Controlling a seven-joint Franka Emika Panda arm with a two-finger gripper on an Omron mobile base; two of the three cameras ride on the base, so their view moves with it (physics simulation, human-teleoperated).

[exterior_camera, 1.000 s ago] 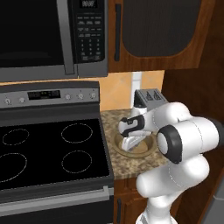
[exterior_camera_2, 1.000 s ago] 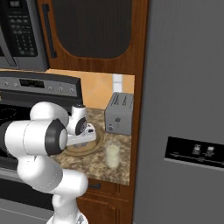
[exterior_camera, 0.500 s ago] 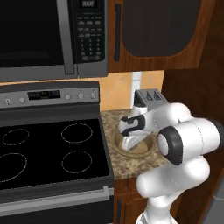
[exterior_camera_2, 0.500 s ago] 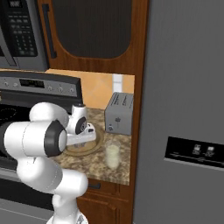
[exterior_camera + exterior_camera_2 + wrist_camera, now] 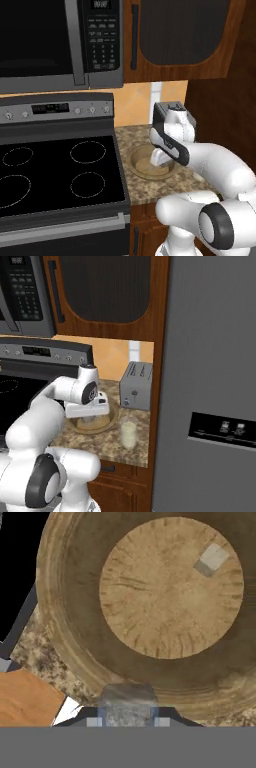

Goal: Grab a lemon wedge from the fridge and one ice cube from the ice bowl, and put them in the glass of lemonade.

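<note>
The claw [image 5: 128,712] pinches a pale ice cube above the ice bowl [image 5: 75,637], so a loose hold could drop it short of the glass of lemonade [image 5: 129,434] on the counter [image 5: 107,448]

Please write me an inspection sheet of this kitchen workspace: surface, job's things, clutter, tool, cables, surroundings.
Surface: speckled stone counter between stove and fridge.
Job's things: ice bowl on the counter; held ice cube between the tool's tips; second ice cube lying on the bowl's floor; glass of lemonade upright beside the bowl, in front of the toaster; fridge, doors closed.
Clutter: silver toaster at the back of the counter.
Tool: tool above the bowl, closed on the held ice cube.
Cables: nothing seen.
Surroundings: black stove, microwave above it, wooden cabinet.
</note>
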